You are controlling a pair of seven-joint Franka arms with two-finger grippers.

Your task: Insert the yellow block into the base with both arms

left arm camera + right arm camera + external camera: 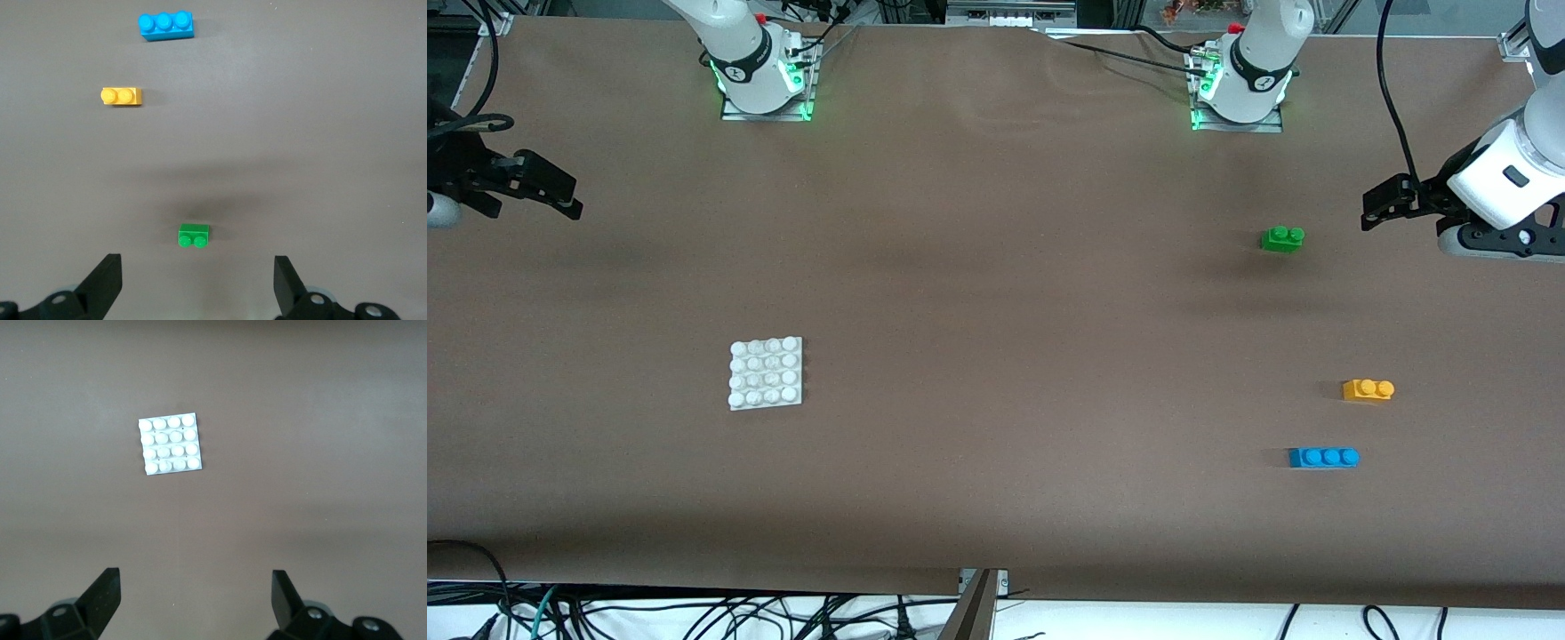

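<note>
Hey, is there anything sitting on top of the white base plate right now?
No. The base shows only its own grid of bare studs; no brick is on it. The yellow block lies apart on the table, toward the left arm's end. Whatever is under the plate is covered.

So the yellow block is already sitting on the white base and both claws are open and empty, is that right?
Not quite. The front view shows the yellow block lying on the table at the left arm's end, apart from the white base. Both claws are open and empty: the left claw above the green brick, the right claw above the base.
</note>
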